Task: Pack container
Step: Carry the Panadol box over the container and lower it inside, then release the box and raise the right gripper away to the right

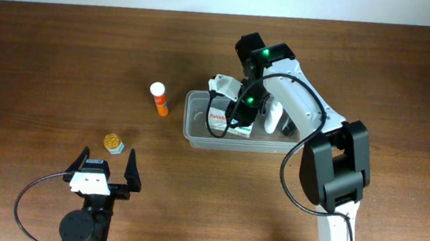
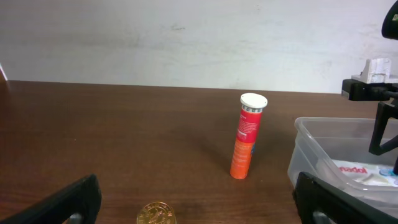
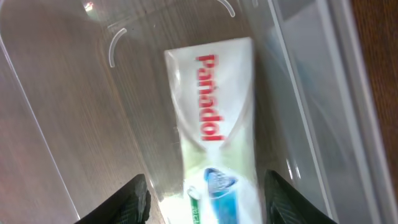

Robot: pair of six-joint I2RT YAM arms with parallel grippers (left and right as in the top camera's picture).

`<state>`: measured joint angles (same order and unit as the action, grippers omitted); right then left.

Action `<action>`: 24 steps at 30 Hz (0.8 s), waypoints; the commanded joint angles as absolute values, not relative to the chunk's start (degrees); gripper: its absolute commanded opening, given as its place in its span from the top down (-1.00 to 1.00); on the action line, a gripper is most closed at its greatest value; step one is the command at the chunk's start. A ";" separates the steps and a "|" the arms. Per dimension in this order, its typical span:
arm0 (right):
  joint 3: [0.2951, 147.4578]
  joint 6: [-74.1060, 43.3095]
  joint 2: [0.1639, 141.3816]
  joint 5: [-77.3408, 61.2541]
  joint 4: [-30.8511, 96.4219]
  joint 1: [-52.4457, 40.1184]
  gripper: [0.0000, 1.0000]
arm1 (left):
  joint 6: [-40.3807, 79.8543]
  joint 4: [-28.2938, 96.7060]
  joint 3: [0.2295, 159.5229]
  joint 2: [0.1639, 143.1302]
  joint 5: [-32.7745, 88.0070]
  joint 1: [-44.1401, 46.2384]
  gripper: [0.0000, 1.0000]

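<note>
Hanging the right gripper (image 3: 205, 198) inside the clear translucent rectangular plastic container (image 1: 228, 143), jaws parted, straddling the white Panadol box (image 3: 214, 124) untouched; holding the left gripper (image 1: 106, 161) wide open outside.

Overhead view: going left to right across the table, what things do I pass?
From the left: gold-lidded jar → orange tube → container, and inside it first the Panadol box, then a white bottle.
</note>
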<state>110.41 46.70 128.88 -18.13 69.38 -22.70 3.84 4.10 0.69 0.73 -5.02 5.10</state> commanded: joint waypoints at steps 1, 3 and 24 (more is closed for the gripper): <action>111.11 44.29 129.08 -19.09 69.54 -23.29 -0.07 | 2.96 4.16 0.51 0.34 -5.63 4.82 -0.99; 113.30 39.72 128.90 -19.09 69.84 -23.31 -0.11 | 2.96 4.16 0.51 0.34 -5.63 4.82 -0.99; 164.64 4.29 124.95 -15.86 97.34 -14.46 -0.97 | 2.96 4.16 0.51 0.34 -5.63 4.82 -0.99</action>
